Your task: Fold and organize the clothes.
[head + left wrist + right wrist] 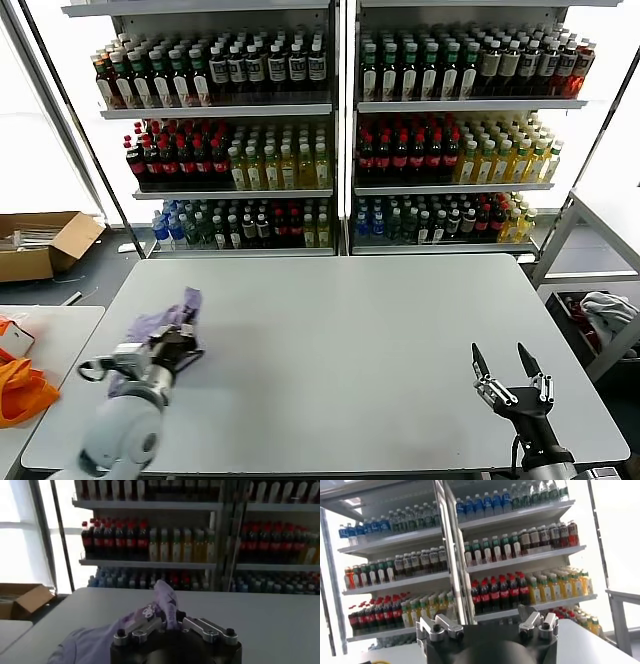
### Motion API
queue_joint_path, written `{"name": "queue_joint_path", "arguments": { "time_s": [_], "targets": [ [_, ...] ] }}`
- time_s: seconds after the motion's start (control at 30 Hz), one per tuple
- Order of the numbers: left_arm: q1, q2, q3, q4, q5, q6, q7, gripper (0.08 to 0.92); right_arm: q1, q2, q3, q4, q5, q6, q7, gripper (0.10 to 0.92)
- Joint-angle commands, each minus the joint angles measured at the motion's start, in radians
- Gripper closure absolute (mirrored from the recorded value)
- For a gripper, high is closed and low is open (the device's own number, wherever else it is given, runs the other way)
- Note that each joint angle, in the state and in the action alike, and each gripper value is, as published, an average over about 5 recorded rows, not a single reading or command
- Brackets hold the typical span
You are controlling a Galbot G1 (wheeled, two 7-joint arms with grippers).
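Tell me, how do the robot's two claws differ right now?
The left gripper is shut on the lavender T-shirt, pinching a bunched fold of it; the right gripper stands open and holds nothing. The left one is over the table's left side, by the crumpled shirt; the right one hangs near the table's front right edge, away from any cloth. Both look alike in build.

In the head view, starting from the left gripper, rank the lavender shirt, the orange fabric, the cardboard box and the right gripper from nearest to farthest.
1. Lavender shirt: pinched in the shut left gripper.
2. Orange fabric: side table on the left.
3. Cardboard box: on the floor, back left.
4. Right gripper: open, at the table's right front.
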Motion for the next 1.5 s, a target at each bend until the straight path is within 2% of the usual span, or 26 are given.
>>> {"name": "queue_joint_path", "arguments": {
  "time_s": [0.03,0.13,0.3,0.4,0.57,0.83,0.93,1.1,1.37,1.5],
  "targets": [
    [-0.182,-0.167,0.434,0.063,-0.144,0.028,-0.171,0.849,-0.021,0.005,-0.008,0.007,-0.027,-0.023,0.004,0.203],
    [-0.208,-0.195,0.431,0.070,-0.235,0.027,-0.199,0.849,-0.026,-0.007,-0.030,0.008,-0.030,-0.041,0.011,0.203],
    [-0.229,-0.203,0.396,0.048,-0.382,-0.026,-0.199,0.846,0.003,-0.025,-0.083,0.003,-0.037,-0.099,0.040,0.203],
    [-0.229,-0.206,0.376,0.016,-0.469,-0.061,-0.193,0.801,0.039,-0.033,-0.118,0.003,-0.014,-0.152,0.066,0.203],
    [-0.209,-0.190,0.332,-0.033,-0.501,-0.109,-0.122,0.655,0.108,-0.053,-0.200,-0.006,0.054,-0.237,0.112,0.203],
    [-0.126,-0.045,0.150,-0.111,-0.417,-0.108,0.054,0.430,0.411,-0.041,-0.537,-0.127,0.085,-0.367,0.237,0.203],
    [-0.099,-0.023,0.082,-0.129,-0.375,-0.101,0.079,0.343,0.545,0.006,-0.675,-0.235,0.098,-0.408,0.284,0.203],
    [-0.049,-0.032,0.018,-0.160,-0.339,-0.101,0.078,0.210,0.691,0.096,-0.834,-0.396,0.101,-0.450,0.343,0.203],
    [0.029,-0.049,-0.036,-0.187,-0.331,-0.100,0.089,0.177,0.783,0.147,-0.874,-0.514,0.152,-0.486,0.391,0.204],
    [0.037,-0.050,-0.048,-0.182,-0.335,-0.099,0.094,0.177,0.792,0.145,-0.862,-0.518,0.195,-0.490,0.408,0.260]
  ]
}}
